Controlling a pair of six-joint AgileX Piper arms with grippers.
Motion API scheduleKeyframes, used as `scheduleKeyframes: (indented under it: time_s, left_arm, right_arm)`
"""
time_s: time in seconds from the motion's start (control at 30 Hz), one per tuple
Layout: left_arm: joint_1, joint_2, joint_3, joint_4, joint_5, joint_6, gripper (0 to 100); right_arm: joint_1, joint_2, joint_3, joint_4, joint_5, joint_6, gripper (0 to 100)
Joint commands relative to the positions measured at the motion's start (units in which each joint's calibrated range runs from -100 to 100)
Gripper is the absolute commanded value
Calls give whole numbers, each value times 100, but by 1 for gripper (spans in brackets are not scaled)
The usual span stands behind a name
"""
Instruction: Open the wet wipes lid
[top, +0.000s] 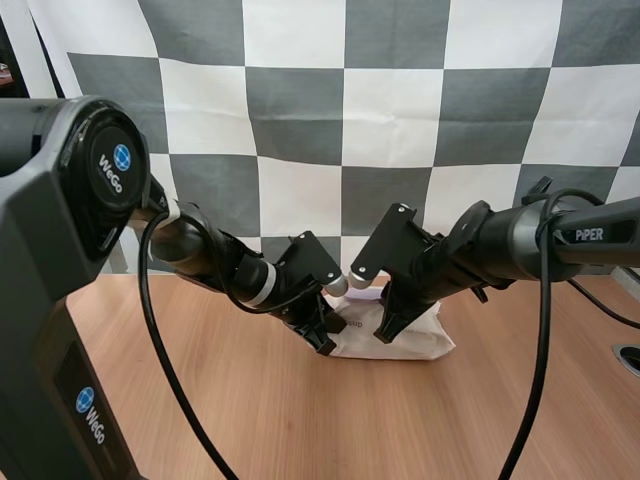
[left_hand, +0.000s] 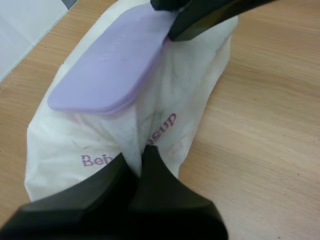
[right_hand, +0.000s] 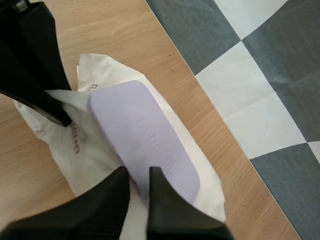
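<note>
A white wet wipes pack lies on the wooden table, its lilac lid facing up and flat on the wrapper. My left gripper is shut, its fingers together as one wedge with a fold of the pack's wrapper pinched between them just short of the lid. In the high view it sits at the pack's left end. My right gripper is closing on the edge of the lid at the pack's other end. From above it stands over the pack's middle.
Both arms reach low over the table and meet at the pack, the left from the left side, the right from the right. Bare wood spreads in front of the pack. A round grommet sits at the table's right edge.
</note>
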Motion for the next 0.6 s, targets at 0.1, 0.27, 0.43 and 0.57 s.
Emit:
scheduleKeyframes:
  time_s: [0.1,0.27,0.43,0.57]
  left_arm:
    - [3,2,-3,15,4,87,0]
    - [3,2,-3,15,4,87,0]
    - [3,2,-3,15,4,87,0]
    - [3,2,-3,30,1,87,0]
  right_arm:
    - [-5,1,-6,167,-142,0,0]
    - [-5,1,-17,517,-617,-313,0]
    - [-5,5,-277,944,-630,-561,0]
    - [-5,150,-642,1052,-574,-561,0]
